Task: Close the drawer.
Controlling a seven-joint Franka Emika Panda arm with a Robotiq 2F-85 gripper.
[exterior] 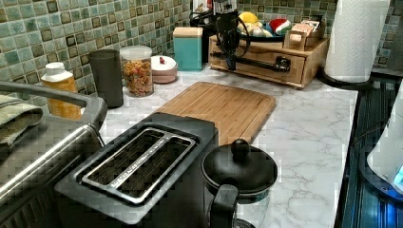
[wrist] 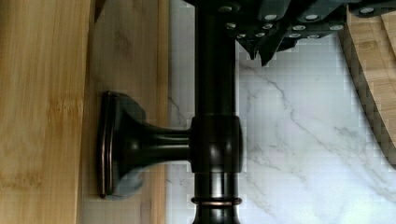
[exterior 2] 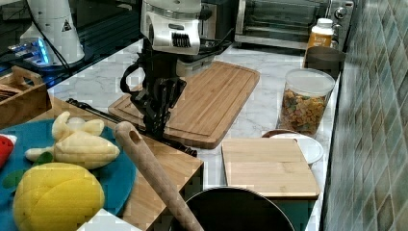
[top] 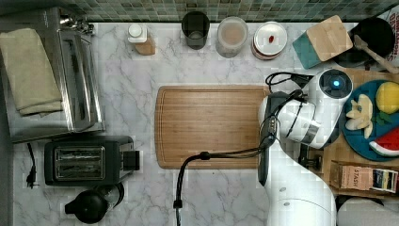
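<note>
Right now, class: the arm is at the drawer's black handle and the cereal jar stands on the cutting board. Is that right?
Not the jar. The top view shows the cereal jar on the marble counter by the tiled wall, off the cutting board. The rest holds.

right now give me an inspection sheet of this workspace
surface: white marble counter, bare in front of the board.
job's things: drawer in a wooden stand, front looks nearly flush; black bar handle.
clutter: cutting board, toaster, kettle, cereal jar, fruit plate.
grippers: gripper at the handle; whether the fingers are open cannot be told.
cables: black cable crosses the board.
surroundings: green tile wall.
</note>
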